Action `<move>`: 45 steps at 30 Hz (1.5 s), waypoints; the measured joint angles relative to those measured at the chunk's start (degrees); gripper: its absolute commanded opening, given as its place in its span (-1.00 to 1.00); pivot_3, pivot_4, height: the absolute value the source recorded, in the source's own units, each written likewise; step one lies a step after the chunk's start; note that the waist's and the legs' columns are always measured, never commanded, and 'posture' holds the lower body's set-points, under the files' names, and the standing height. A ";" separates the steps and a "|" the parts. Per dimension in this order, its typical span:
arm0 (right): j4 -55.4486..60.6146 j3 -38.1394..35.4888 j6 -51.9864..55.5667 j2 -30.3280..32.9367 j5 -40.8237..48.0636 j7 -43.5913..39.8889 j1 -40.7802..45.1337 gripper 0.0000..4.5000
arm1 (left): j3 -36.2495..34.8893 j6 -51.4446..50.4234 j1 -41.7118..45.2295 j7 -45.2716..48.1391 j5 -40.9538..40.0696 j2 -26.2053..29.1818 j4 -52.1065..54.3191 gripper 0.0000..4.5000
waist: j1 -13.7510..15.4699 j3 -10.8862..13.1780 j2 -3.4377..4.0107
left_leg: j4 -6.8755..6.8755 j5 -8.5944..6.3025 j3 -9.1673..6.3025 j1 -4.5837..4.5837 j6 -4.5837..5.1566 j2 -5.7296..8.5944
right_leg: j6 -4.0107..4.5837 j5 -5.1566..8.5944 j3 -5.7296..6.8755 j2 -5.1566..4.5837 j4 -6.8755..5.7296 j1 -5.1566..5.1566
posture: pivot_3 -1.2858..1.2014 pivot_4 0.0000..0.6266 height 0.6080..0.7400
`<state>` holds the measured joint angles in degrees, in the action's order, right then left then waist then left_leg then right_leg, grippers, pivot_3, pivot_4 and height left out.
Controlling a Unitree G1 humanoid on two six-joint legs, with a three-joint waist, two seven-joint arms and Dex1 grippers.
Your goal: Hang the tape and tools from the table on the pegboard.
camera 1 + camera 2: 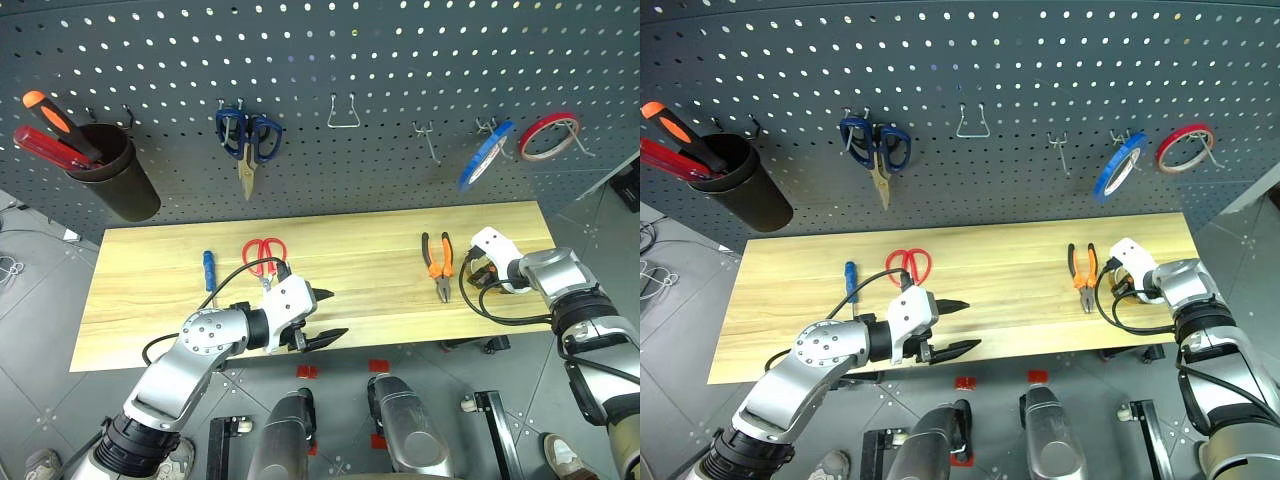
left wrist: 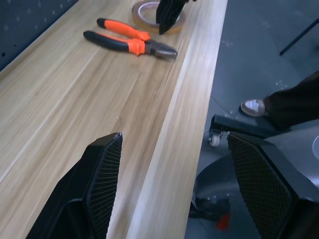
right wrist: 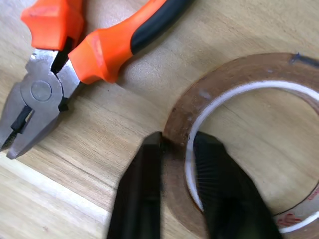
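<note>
Low in the frame, my left gripper (image 1: 325, 316) hangs open and empty over the table's (image 1: 380, 262) front edge. Behind it lie the blue-handled screwdriver (image 1: 208, 270) and red-handled scissors (image 1: 264, 253). Right of centre rest the pliers (image 1: 437, 264); beside them my right gripper (image 3: 175, 160) pinches the tape (image 3: 234, 84) ring's wall, flat on the table.

Tape (image 3: 234, 84) beside pliers (image 3: 75, 55) on table (image 1: 380, 250)

Head pair: looking forward and down from above onto the table (image 1: 400, 235) and pegboard (image 1: 400, 80), sharing nearly the same scene. Left wrist: low along the tabletop toward the pliers (image 2: 130, 42). Right wrist: very close, straight down on the tape (image 3: 234, 99) and pliers.
</note>
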<state>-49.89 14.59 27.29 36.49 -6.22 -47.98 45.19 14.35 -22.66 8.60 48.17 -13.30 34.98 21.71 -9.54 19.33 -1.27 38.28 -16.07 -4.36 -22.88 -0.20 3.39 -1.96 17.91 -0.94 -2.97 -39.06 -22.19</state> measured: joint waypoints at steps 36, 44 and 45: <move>56.89 -2.19 -28.95 -13.22 -12.89 32.92 -23.20 -0.80 | -12.41 4.31 -1.75 4.88 -10.23 3.30 2.60 0.58 | 0.03 -0.08 0.10 | 0.46 0.13 0.07 -0.17 0.10 0.00 | -0.35 -0.55 -0.11 0.02 -0.01 -0.12 | -0.20 -0.02 1.00; 44.54 -2.72 -35.92 -14.11 -12.88 35.76 -14.18 -0.80 | -12.35 5.80 -1.51 3.84 -8.81 2.57 2.10 0.58 | 0.04 -0.08 0.10 | 0.46 0.14 0.07 -0.17 0.11 -0.01 | -0.34 -0.56 -0.07 0.02 -0.01 -0.13 | -0.19 -0.03 1.00; 43.94 -2.72 -36.23 -14.22 -12.85 35.74 -14.14 -0.80 | -12.35 5.91 -1.51 3.79 -8.64 2.50 1.86 0.58 | 0.06 -0.08 0.10 | 0.46 0.14 0.08 -0.17 0.11 -0.01 | -0.34 -0.56 -0.07 0.01 -0.01 -0.13 | -0.19 -0.03 1.00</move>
<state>-5.95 11.87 -8.93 22.27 -19.07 -12.24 31.05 2.00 -16.76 7.10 51.96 -21.95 37.49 23.57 -9.49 19.26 -1.17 38.75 -15.94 -4.28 -23.05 -0.09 3.39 -2.31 17.36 -1.00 -2.96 -39.07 -22.32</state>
